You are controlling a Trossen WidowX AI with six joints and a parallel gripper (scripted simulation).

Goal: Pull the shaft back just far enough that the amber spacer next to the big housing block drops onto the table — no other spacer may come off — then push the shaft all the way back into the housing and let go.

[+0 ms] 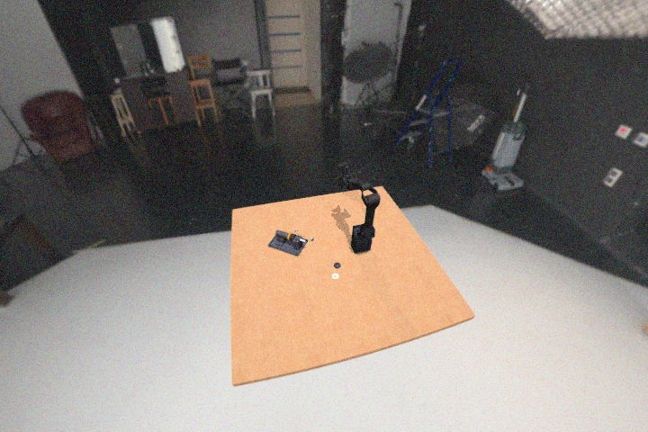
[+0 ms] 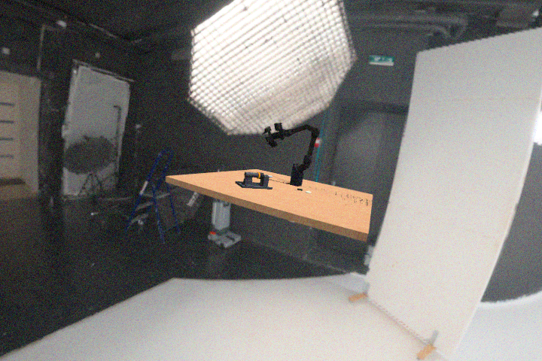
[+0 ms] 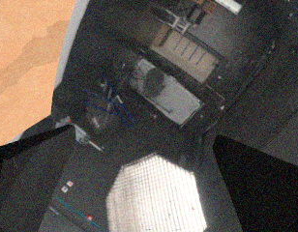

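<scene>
A dark fixture on a base plate (image 1: pixel 284 248) (image 2: pixel 242 184) stands on the table. The amber spacer (image 1: pixel 289 237) (image 2: pixel 259 175) is a thin band around the horizontal shaft line, up on the fixture beside a thick dark cylindrical part (image 1: pixel 281 234) (image 2: pixel 250 174). A pale tip (image 1: pixel 303 239) (image 2: pixel 269 176) shows at the other end. Other spacers and the housing's exact outline are too small to tell. My gripper (image 1: pixel 343 174) (image 2: pixel 268 137) (image 3: pixel 147 138) is open and empty, high above the table and well away from the fixture. The wrist view does not show the fixture.
A dark disc (image 1: pixel 337 265) (image 2: pixel 299 189) and a white ring (image 1: pixel 333 275) (image 2: pixel 308 192) lie on the table (image 1: pixel 304 315) (image 2: pixel 323 206) near the arm's base (image 1: pixel 361 239) (image 2: pixel 296 175). A small dark piece (image 1: pixel 311 239) lies beside the fixture.
</scene>
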